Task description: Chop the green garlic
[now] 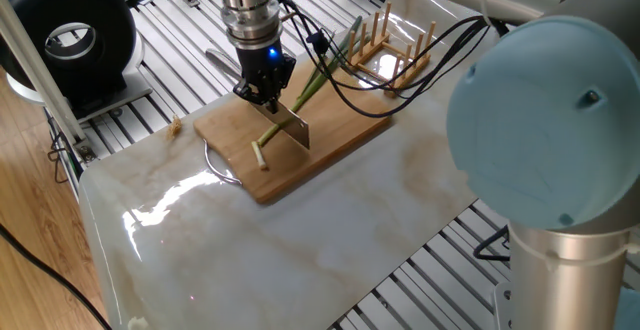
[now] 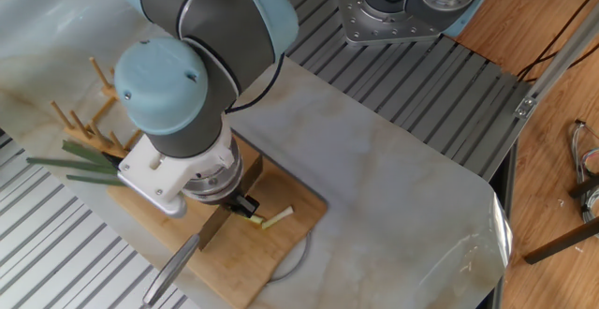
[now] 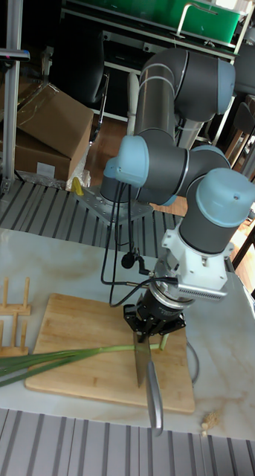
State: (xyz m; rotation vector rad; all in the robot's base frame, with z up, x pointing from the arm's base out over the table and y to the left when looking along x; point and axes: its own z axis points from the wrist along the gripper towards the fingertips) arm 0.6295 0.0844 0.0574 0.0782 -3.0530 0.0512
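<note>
The green garlic (image 1: 310, 82) lies across the wooden cutting board (image 1: 335, 140), with its pale end (image 1: 260, 153) towards the front and its dark leaves towards the peg rack. My gripper (image 1: 263, 95) is shut on a knife (image 1: 292, 128). The blade stands edge-down across the pale stalk, and the grey handle (image 1: 222, 58) sticks out behind. In the other fixed view the gripper (image 2: 236, 204) hides the spot where blade meets stalk; only the pale tip (image 2: 275, 218) and the leaves (image 2: 75, 164) show. The tall fixed view has the knife (image 3: 142, 364) crossing the garlic (image 3: 68, 358) below the gripper (image 3: 151, 335).
A wooden peg rack (image 1: 395, 50) stands just behind the board, by the leaf ends. A black round device (image 1: 70, 35) sits at the back left. A small tan scrap (image 1: 176, 124) lies on the marble left of the board. Cables hang from the wrist over the rack.
</note>
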